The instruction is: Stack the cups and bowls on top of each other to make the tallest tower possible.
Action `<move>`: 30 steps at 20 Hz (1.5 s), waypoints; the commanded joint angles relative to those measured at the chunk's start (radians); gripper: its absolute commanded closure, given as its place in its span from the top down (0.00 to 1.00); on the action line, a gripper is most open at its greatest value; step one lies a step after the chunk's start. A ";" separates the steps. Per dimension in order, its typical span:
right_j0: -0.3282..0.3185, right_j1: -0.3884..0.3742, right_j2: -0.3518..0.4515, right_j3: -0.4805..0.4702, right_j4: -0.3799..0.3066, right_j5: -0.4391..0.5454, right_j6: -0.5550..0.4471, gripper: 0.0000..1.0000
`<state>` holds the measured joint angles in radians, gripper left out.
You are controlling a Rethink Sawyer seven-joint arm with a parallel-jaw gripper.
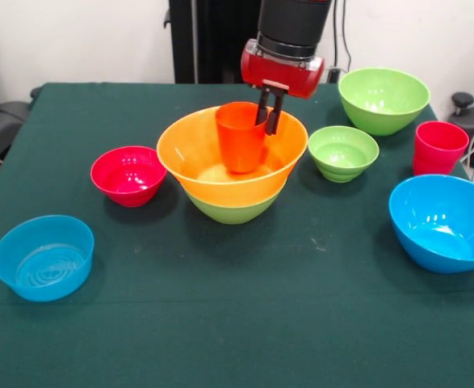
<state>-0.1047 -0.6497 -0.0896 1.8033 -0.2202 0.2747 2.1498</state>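
The very wide orange bowl (190,153) sits nested in a big green bowl (232,210) at the table's middle, forming a low tower. The orange cup (240,139) stands upright inside the orange bowl. My gripper (269,123) comes down from above, its fingers shut on the cup's right rim. I cannot tell whether the cup rests on the bowl's floor or hangs just above it. A small red bowl (128,175), a small blue bowl (43,257), a small green bowl (343,152), a second big green bowl (383,99), a red cup (439,148) and a big blue bowl (445,222) stand apart. The yellow cup is out of view.
The dark green tablecloth (237,323) covers the table. The robot's black pedestal (212,40) stands at the far edge. Black chair parts and cables (471,113) show past the right edge.
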 commanded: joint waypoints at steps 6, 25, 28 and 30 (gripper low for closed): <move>0.036 0.037 -0.022 -0.066 0.016 -0.098 0.136 1.00; 0.013 -0.050 0.005 -0.036 0.046 0.022 0.086 1.00; 0.028 -0.073 -0.002 -0.023 0.056 0.049 0.090 1.00; 0.027 -0.087 0.003 -0.016 0.065 0.062 0.088 1.00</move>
<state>-0.0904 -0.6946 -0.1643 1.7882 -0.1962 0.2566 2.1498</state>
